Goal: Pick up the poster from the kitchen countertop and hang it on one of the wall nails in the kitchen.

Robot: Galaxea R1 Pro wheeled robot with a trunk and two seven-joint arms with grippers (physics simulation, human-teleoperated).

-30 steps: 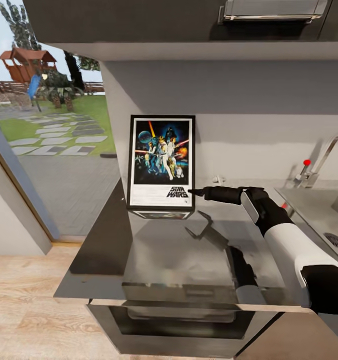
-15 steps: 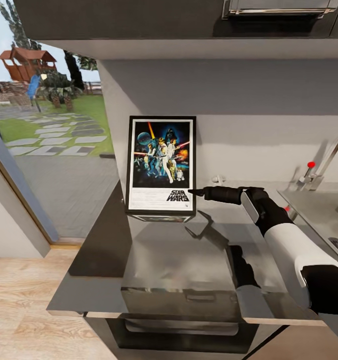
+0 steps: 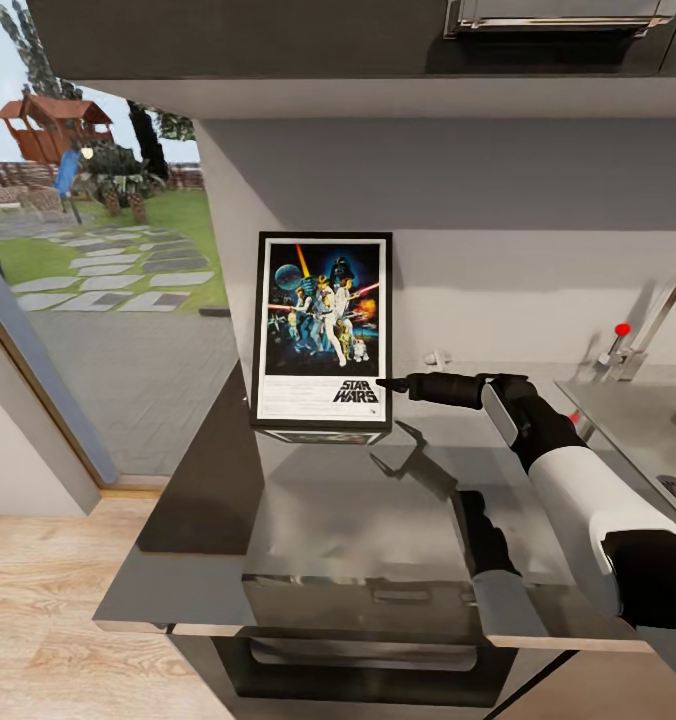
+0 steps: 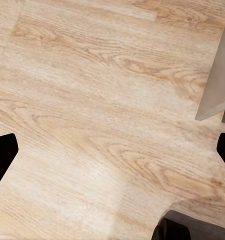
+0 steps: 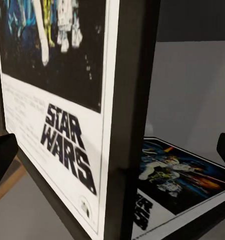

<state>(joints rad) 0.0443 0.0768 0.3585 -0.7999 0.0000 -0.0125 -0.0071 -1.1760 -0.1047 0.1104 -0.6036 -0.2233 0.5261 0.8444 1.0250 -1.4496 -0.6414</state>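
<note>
Near edge: glossy grey mirror-like metallic tabletop (image 3: 208,480), thin front edge, over light wood plank floor (image 3: 38,590).

Right arm, white forearm with black wrist, reaches across the tabletop from the right. Right tool (image 3: 390,384) at the lower right corner of the poster. In the right wrist view its two black fingertips (image 5: 2,155) sit wide apart at the picture's edges, the poster's black frame edge between them; the tool is spread, not gripping. Contact with the frame: cannot tell.

Left tool (image 4: 112,155): dark fingertips set wide apart, parted, over plank floor.

Upright rectangular Star Wars poster (image 3: 322,330), black frame, white border, stands on the tabletop against the pale grey wall (image 3: 518,240). Its fainter mirror image lies in the tabletop just below.

Far right: chrome tap (image 3: 650,330) with red knob, beside sink basin (image 3: 648,430).
</note>
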